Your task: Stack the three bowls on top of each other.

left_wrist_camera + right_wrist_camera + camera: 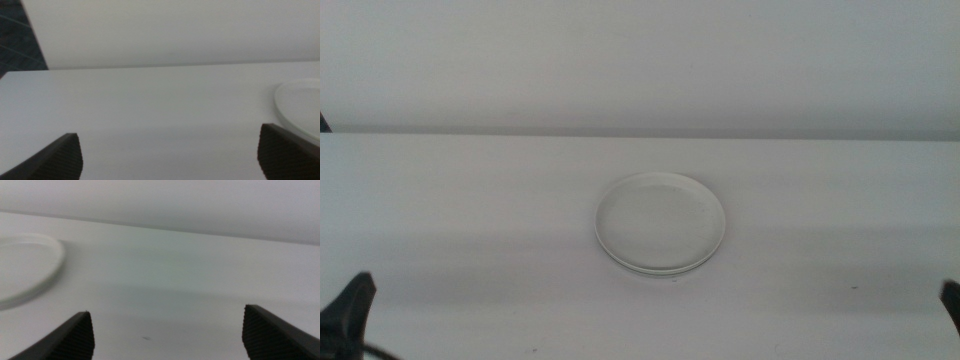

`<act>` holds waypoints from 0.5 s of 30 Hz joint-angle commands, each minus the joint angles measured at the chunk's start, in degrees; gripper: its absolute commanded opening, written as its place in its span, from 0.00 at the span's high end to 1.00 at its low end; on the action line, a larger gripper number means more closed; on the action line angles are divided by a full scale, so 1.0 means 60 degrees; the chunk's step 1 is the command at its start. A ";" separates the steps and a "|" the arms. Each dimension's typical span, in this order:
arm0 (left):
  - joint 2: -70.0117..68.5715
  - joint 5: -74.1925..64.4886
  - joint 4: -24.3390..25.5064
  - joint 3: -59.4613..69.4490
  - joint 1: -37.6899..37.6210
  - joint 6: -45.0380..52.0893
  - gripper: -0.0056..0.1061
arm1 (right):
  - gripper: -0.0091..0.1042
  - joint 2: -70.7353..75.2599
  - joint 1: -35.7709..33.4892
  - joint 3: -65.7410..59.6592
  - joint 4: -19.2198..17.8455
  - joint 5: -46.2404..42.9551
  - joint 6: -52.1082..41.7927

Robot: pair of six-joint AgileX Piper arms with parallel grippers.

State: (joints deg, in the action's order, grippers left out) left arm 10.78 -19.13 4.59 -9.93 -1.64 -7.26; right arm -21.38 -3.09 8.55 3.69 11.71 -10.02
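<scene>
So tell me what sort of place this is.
Likely a robot test bench, not a kitchen: a bare white table against a plain white backdrop, one flat white plate, and the left gripper and right gripper moving, jaws open.

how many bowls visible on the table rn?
None, just 1 plate mid-table. The plate is clear; no second dish shows beneath it. Left pincer and right pincer are moving, open, at the near edge.
</scene>
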 commanded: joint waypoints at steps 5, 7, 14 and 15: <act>-0.1736 0.1406 -0.0017 0.1607 0.0305 -0.0078 0.11 | 0.22 0.2168 0.0697 -0.1786 -0.0686 -0.0149 -0.0006; -0.2008 0.1616 -0.0017 0.1946 0.0305 -0.0078 0.11 | 0.22 0.2642 0.0697 -0.1787 -0.0893 0.0342 -0.0006; -0.2147 0.1297 -0.0093 0.2013 0.0305 -0.0078 0.11 | 0.22 0.3914 0.0697 -0.1787 -0.1077 -0.0270 -0.0006; -0.2147 0.1275 -0.0093 0.2013 0.0305 -0.0078 0.11 | 0.22 0.3889 0.0697 -0.1787 -0.1077 -0.0482 -0.0006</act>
State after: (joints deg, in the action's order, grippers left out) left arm 0.30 -11.73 4.48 -0.18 0.02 -7.26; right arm -0.38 0.65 0.27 -2.03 10.92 -10.02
